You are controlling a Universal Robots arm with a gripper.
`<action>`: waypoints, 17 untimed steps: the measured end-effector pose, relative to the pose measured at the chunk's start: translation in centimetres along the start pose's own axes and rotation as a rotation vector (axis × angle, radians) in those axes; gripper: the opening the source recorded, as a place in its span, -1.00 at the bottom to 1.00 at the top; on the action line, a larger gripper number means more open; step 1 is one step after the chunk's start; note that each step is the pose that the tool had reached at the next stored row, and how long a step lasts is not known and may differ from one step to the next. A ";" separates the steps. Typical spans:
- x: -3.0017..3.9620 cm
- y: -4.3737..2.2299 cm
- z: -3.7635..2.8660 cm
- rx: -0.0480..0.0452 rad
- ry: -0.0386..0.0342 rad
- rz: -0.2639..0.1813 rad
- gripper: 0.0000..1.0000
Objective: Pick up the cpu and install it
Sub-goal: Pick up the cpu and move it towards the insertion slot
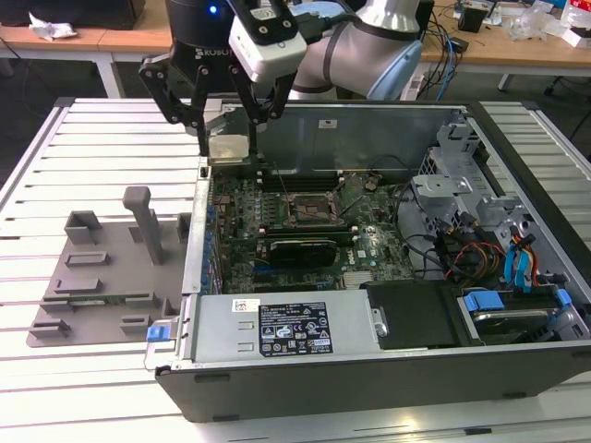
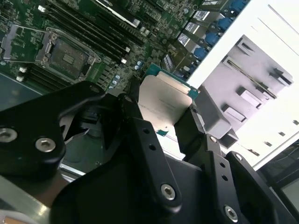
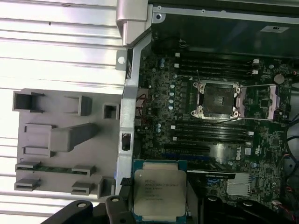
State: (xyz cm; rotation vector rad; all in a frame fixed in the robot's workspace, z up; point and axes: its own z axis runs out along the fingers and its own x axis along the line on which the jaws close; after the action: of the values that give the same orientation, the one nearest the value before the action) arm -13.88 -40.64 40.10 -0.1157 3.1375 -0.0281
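I have the tool (image 2: 161,114) pinching the cpu (image 3: 159,191) by opposite edges, above the motherboard's (image 3: 161,88) edge, so its underside touches nothing; the socket (image 3: 217,98) sits open.

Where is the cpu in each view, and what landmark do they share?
Exterior view: small flat square silver-topped cpu held in the black end effector, above the case wall at the exterior view's left.
Second wrist view: cpu between the fingers, over the green motherboard's edge.
First wrist view: cpu beside the case wall.
Shared landmark: silver-framed square socket.
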 end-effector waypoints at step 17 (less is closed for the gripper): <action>-3.58 -0.27 0.00 0.0001 0.0001 0.000 0.09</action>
State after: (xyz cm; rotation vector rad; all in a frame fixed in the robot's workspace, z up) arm -10.29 -40.64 40.11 -0.1157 3.1376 -0.0282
